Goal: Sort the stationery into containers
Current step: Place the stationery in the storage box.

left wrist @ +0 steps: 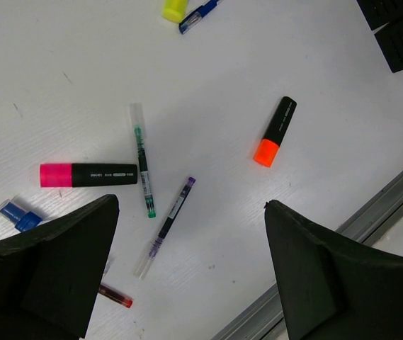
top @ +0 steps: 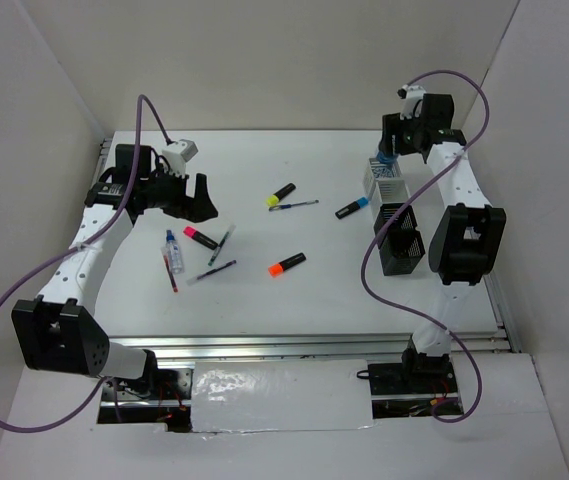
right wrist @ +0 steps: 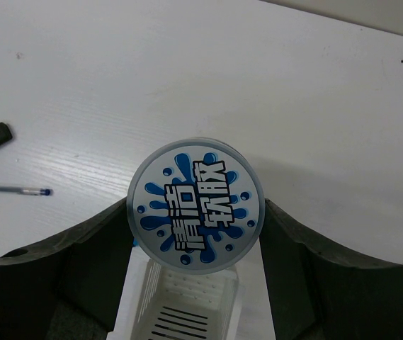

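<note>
Here, at the far right, my right claw [right wrist: 197, 216] grips a blue-white canister [right wrist: 187, 184] over the white mesh bin [right wrist: 180, 312] (a black bin [top: 401, 240] sits just nearer), while my left claw [left wrist: 190, 204] hangs wide open above the pink highlighter [left wrist: 88, 174] and a green pen [left wrist: 143, 159].

Overhead camera spans the table [top: 314, 300]; wrist cameras look down closely.

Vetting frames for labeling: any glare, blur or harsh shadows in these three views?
Top external: even diffuse light, soft shadows, no glare on the table. Left wrist: pink highlighter and green-ink pen sharp; left gripper's fingers near-black, little detail. Right wrist: canister label crisp, no glare; white bin beneath it looks slightly soft.
</note>
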You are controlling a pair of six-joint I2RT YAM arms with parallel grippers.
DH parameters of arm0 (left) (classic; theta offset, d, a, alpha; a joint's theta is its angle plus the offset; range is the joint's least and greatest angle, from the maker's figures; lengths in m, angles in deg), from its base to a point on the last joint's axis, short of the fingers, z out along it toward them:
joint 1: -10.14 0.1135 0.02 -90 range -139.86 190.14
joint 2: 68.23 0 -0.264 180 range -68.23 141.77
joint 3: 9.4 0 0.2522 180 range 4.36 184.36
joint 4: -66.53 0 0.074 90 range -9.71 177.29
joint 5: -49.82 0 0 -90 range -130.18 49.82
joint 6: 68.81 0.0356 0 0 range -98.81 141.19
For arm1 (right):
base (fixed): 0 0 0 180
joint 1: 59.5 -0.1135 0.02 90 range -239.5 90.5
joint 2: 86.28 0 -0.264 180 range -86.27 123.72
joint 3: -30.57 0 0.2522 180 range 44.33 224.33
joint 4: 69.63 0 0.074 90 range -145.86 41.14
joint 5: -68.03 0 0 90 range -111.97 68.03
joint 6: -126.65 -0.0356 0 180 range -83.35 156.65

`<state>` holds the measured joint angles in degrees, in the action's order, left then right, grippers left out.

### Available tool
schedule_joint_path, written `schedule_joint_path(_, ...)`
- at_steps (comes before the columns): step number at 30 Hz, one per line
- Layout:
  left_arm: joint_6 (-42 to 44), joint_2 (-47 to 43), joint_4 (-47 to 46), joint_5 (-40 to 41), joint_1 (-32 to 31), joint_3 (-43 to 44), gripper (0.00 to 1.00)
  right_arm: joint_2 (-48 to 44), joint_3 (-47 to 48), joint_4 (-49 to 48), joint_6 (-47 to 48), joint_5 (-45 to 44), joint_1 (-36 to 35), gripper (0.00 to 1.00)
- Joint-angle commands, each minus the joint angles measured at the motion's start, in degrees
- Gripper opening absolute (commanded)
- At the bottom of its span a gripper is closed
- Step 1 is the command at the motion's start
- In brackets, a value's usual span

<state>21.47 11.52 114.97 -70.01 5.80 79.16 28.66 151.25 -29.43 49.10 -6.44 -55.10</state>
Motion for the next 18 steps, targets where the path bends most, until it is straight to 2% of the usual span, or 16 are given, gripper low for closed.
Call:
schedule_joint_path(1,1.31,0.06,-1.28,-0.67,-0.32,1.31,0.96,-0.59,0.67,-2.62,-0.23,1.26,0.34,0.45)
schedule_joint_path(18,0.96,0.32,-0.93,-0.85,-0.32,2.19,0.96,-0.59,-4.08,-3.94,1.53,0.47,-0.19,0.46)
